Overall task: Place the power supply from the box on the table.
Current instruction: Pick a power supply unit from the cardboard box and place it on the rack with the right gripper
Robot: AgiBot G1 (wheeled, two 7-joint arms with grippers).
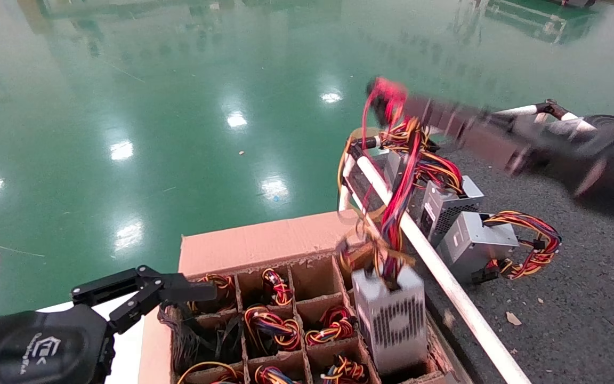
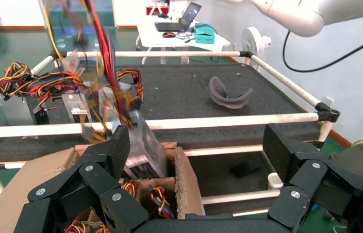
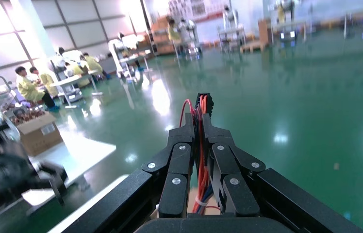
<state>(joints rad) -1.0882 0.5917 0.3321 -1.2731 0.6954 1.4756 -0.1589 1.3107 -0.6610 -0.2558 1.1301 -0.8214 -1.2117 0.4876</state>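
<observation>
My right gripper [image 1: 388,100] is shut on the red, yellow and black wire bundle [image 1: 400,176] of a power supply, raised over the table's near corner. In the right wrist view the red wires [image 3: 200,145] run between the closed jaws of the gripper [image 3: 200,122]. The silver-grey power supply [image 1: 392,314] hangs from those wires, tilted, with its lower end still inside the rightmost cell of the brown box [image 1: 259,242]. The left wrist view shows the case [image 2: 143,145] rising out of the box [image 2: 185,179]. My left gripper [image 1: 179,292] [image 2: 199,150] is open beside the box's left rim, holding nothing.
The dark grey table [image 1: 579,298] lies to the right behind a white pipe rail [image 1: 445,277]. Three other power supplies [image 1: 448,205] [image 1: 475,242] with wire bundles lie near its corner. A grey curved piece [image 2: 230,94] rests farther across it. Other box cells hold coiled wires [image 1: 272,325].
</observation>
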